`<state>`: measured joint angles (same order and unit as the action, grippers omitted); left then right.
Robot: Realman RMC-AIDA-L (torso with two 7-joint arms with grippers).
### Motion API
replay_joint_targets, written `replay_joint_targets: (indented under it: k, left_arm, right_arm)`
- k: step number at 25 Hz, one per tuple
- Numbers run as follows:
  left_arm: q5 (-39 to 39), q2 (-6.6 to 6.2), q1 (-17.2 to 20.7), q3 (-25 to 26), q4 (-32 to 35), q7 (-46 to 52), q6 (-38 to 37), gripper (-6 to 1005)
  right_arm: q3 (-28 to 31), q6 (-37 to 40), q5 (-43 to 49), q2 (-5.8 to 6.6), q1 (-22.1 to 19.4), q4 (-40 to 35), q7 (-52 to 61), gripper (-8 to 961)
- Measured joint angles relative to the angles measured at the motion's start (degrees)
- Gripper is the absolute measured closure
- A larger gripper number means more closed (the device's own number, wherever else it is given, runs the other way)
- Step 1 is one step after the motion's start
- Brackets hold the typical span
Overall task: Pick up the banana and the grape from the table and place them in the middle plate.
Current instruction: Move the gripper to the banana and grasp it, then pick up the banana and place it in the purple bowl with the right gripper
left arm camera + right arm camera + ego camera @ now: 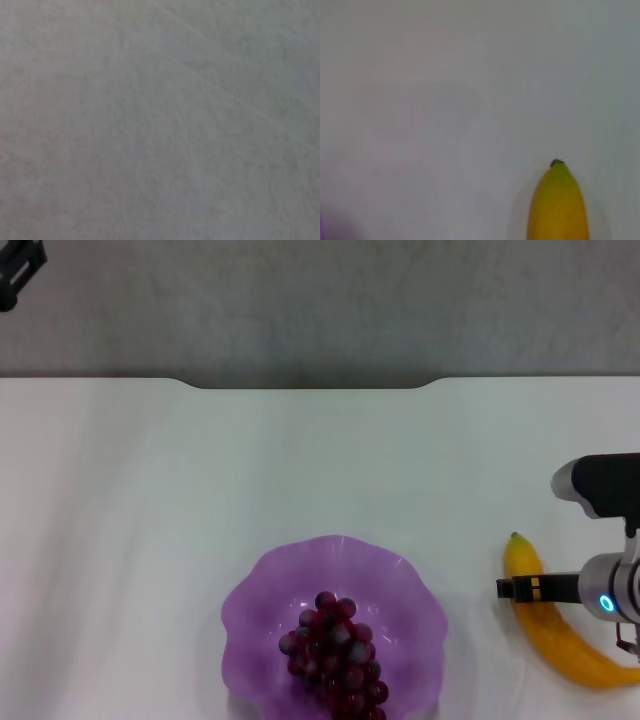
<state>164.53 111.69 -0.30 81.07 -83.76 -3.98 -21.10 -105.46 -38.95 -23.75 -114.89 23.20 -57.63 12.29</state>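
Head view: right gripper [510,588] sits low over the banana [560,630], touching or just above its upper third; can't tell if it's released or clenched, only a dark finger bar shows across the fruit. Banana lies on the table [150,540], green tip [556,163] pointing away past the gripper. Purple plate [260,590] is near, off to the gripper's left, grapes [335,650] already in it. My read: the grasp sits far toward the tip, so the long tail may swing; shifting toward mid-body would help, then lift clear before crossing the wavy rim. Left gripper [15,275] is parked far back, state unreadable.
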Motion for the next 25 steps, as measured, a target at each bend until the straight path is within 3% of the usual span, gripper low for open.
replay_joint_targets:
  k: [12, 25]
  left_arm:
    - [0.0, 0.25, 0.5, -0.1, -0.6, -0.5, 0.0, 133]
    - [0.0, 0.27, 1.7, -0.8, -2.0, -0.5, 0.8, 134]
  right_arm:
    - [-1.1, 0.7, 0.2, 0.06, -0.1, -0.5, -3.0, 451]
    - [3.8, -3.4, 5.7, 0.2, -4.4, -16.4, -8.2, 451]
